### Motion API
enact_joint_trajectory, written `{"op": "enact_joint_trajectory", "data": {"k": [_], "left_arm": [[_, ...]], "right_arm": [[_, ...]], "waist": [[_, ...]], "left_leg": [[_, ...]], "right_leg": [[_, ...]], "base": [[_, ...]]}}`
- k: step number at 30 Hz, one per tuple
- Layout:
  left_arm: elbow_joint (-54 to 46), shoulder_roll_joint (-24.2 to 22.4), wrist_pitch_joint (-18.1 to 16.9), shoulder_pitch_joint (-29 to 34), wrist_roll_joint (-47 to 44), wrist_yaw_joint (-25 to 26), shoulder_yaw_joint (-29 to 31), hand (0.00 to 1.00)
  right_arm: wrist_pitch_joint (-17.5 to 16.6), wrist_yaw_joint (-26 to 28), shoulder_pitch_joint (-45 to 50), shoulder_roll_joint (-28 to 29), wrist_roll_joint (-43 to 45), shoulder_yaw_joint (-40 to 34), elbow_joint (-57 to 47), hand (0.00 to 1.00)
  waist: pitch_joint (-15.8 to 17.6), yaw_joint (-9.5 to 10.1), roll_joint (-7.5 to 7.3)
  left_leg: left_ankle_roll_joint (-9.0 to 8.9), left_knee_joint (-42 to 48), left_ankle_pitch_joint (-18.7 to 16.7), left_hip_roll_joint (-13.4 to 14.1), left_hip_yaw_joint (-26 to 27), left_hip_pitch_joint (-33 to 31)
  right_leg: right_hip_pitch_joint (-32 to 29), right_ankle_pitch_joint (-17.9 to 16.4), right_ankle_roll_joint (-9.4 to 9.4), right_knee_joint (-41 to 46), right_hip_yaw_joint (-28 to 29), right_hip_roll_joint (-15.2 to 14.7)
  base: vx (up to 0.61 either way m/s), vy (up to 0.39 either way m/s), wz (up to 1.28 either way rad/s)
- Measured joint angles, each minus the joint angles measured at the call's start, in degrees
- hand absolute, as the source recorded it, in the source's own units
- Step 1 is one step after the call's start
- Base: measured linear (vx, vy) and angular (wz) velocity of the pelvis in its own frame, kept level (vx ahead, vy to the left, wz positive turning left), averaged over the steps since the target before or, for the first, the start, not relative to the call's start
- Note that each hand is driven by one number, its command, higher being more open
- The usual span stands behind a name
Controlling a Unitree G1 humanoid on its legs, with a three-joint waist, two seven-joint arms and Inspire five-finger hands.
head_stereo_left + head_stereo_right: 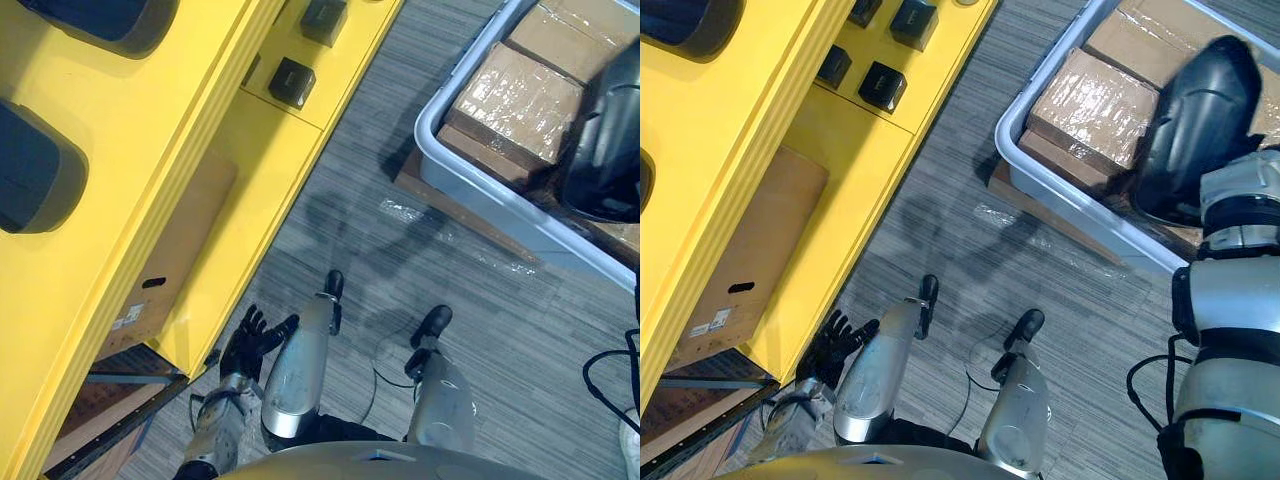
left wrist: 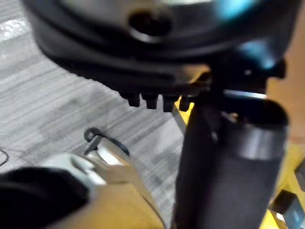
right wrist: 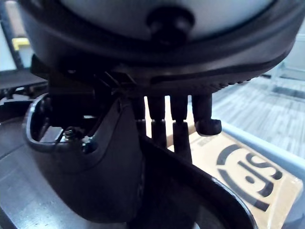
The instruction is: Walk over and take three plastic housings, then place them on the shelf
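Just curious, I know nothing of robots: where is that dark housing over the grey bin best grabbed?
By its rim, from the open side, I think: the housing is a hollow, smooth, rounded shell, so only the thin edge lets fingers hook in, as the right hand does.

Stockroom/warehouse: yellow shelf rack w/ black housings higher up than left hand fingers; grey bin of wrapped cartons; grey floor.

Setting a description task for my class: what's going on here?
The robot's right hand holds a dark housing over a grey bin of boxes. Its left hand hangs open, low beside the yellow shelf, where two housings already lie.
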Motion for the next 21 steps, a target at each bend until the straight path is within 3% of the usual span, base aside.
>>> {"op": "enact_joint_trajectory", "data": {"k": [2,5,8,14,16,18,21], "left_arm": [[-0.4,0.0,-0.6,0.4,0.0,0.0,0.3,1.00],[-1.0,0.1,-1.8,0.4,0.2,0.0,0.6,1.00],[-6.0,0.2,-2.1,1.7,0.2,0.2,1.8,1.00],[-28.5,0.3,-2.5,2.2,0.9,1.9,7.4,1.00],[-33.0,0.8,-2.8,0.9,2.2,1.7,8.1,1.00],[-36.5,1.6,-2.7,-0.5,2.4,1.3,7.6,1.00],[-38.0,1.5,-1.7,-2.9,2.4,-0.1,5.8,1.00]], "right_arm": [[-1.7,-2.3,0.0,-0.6,1.4,-0.9,0.3,0.00],[-7.2,-6.4,0.0,-1.4,2.6,-2.1,0.2,0.00],[-12.9,-10.0,1.2,-1.5,2.6,-2.2,-3.8,0.00],[-22.9,-16.6,14.1,-1.2,1.3,-5.9,-25.1,0.00],[-24.7,-17.1,16.7,0.6,-0.3,-7.4,-27.8,0.00],[-26.3,-18.1,20.2,5.1,-2.9,-9.3,-29.8,0.00],[-27.2,-18.3,24.5,10.1,-4.7,-9.5,-31.8,0.00]], "waist": [[0.0,-0.26,-0.02],[0.2,-0.73,-0.27],[0.9,-1.88,-1.48],[1.0,-3.82,-5.44],[0.3,-4.66,-6.53],[-2.2,-5.59,-8.74],[-5.3,-6.63,-10.25]], "left_leg": [[-0.08,0.5,-0.2,0.3,0.0,0.0],[-0.17,0.7,-0.3,0.9,0.0,0.8],[-0.40,-0.5,-0.2,1.5,0.6,3.4],[-2.03,-6.6,1.3,2.0,1.6,11.9],[-2.42,-8.8,1.7,2.0,1.6,14.4],[-2.84,-11.3,2.3,2.1,2.1,16.2],[-3.18,-13.4,2.5,2.4,2.6,18.4]], "right_leg": [[0.3,0.0,-0.05,0.0,-0.1,0.3],[1.1,-0.1,-0.23,-0.1,-0.1,0.7],[3.2,-0.3,-0.47,-0.7,0.0,1.2],[9.6,-0.3,-0.68,-3.5,-0.2,2.2],[11.6,-0.3,-0.70,-4.5,-0.7,2.4],[12.8,-0.3,-0.73,-6.1,-0.7,2.9],[14.0,-0.3,-0.72,-7.1,-0.7,3.3]], "base": [[-0.04,0.015,-0.03],[-0.04,0.003,-0.04],[-0.02,-0.011,-0.06],[0.06,-0.050,-0.05],[0.08,-0.049,0.00],[0.09,-0.041,-0.05],[0.12,-0.026,-0.09]]}}
